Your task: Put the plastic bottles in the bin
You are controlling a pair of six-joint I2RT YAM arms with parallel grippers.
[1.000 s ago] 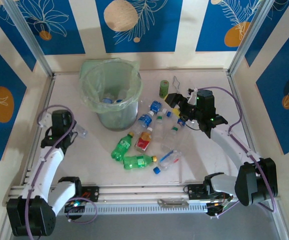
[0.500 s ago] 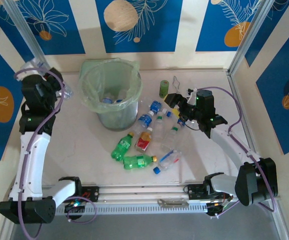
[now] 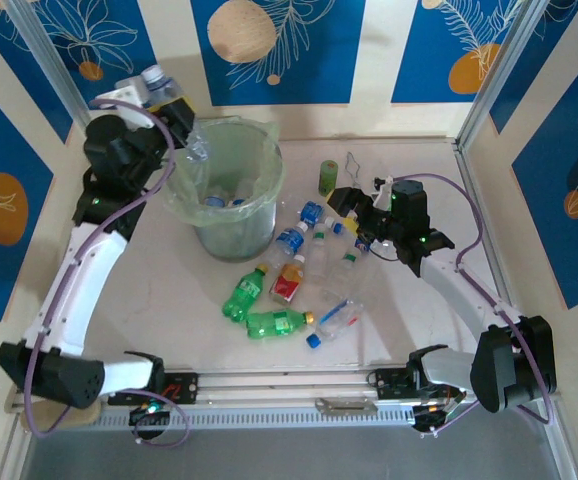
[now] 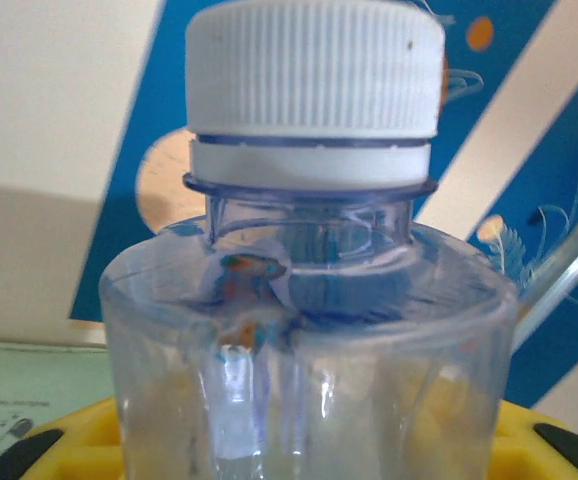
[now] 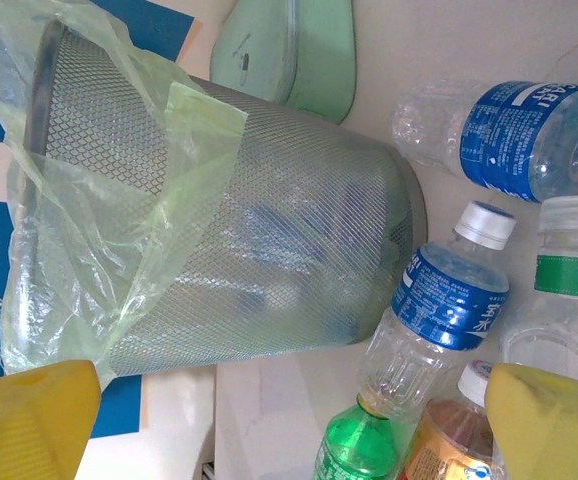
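The left arm (image 3: pixel 74 280) and right arm (image 3: pixel 461 285) have white links, black joints and looping purple cables (image 3: pixel 477 225). The right claw (image 5: pixel 289 420) has yellow pads (image 5: pixel 554 420).

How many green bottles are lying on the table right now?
2. One green bottle lies just in front of the bin; the second green bottle lies beside it, toward the near edge. More may be hidden inside the bin.
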